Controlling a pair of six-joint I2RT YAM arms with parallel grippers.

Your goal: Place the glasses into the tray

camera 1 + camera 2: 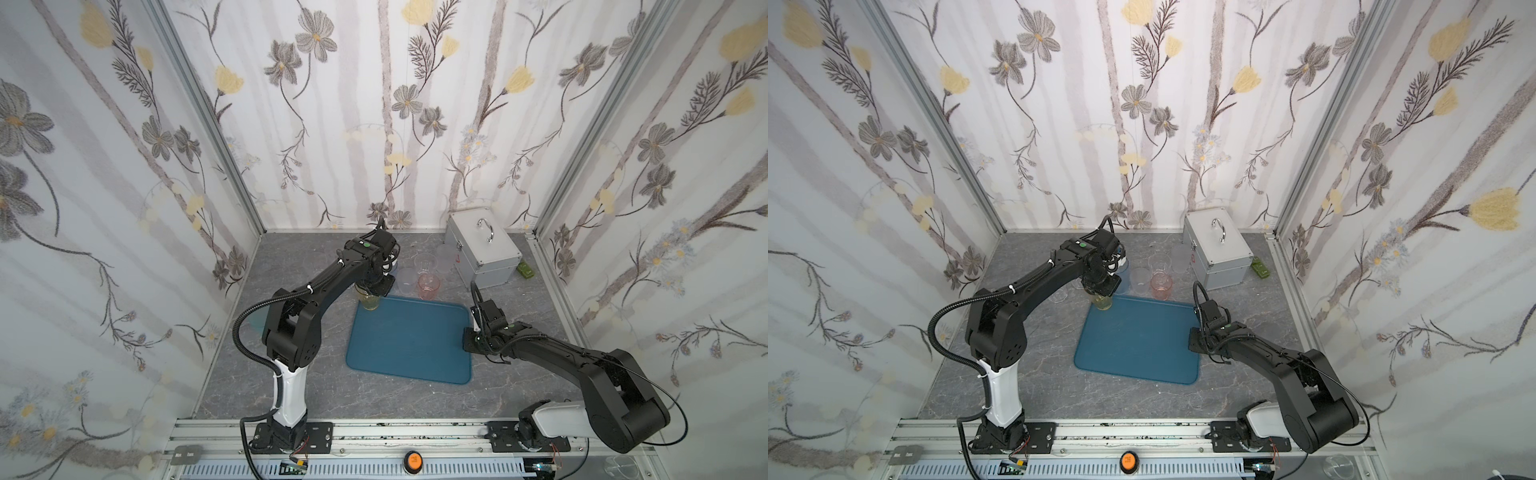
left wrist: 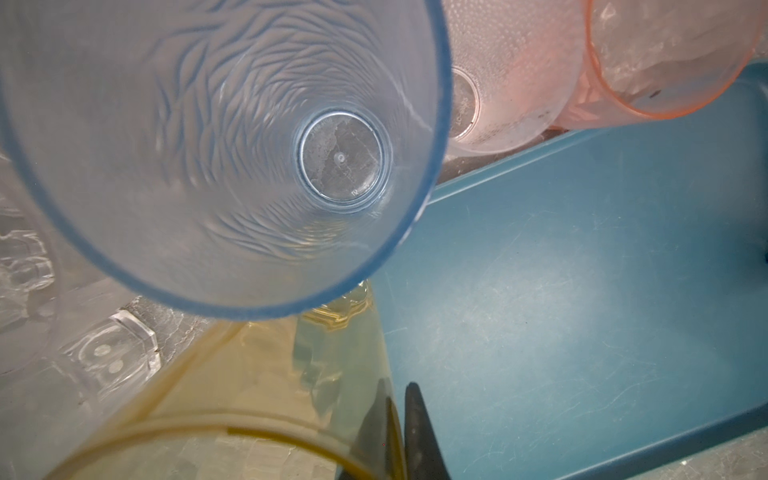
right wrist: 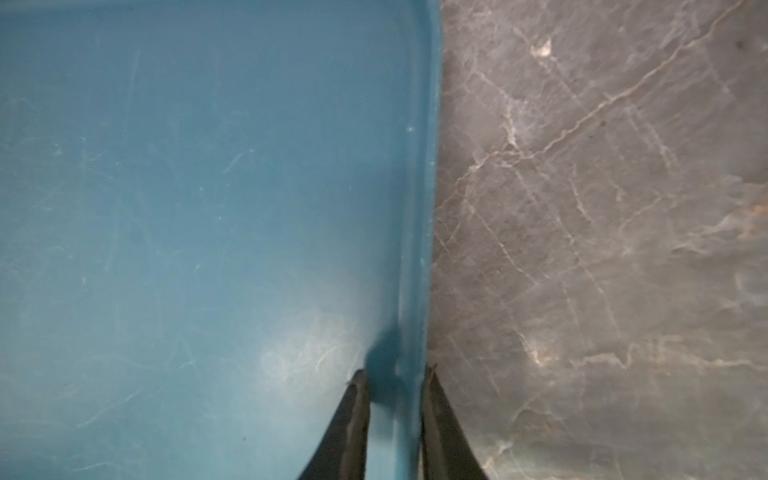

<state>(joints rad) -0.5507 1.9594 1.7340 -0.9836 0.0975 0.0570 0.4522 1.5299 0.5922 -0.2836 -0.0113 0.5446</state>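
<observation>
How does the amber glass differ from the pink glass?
The amber glass is yellowish; the pink glass is rosy. The left gripper pinches the amber glass's wall at the far corner of the tray; the pink glass stands free on the table behind it. Both are upright and empty.

Place: a robot lab test booth dressed up as a room.
Walls: floral wallpaper panels on three sides, framed by bare aluminium posts.
Surface: a grey marble-look tabletop, boxed in tight.
Front edge: there's a slotted metal rail, with the left arm and right arm bolted on and an orange button below.
Props: teal tray, plastic glasses, silver case.
</observation>
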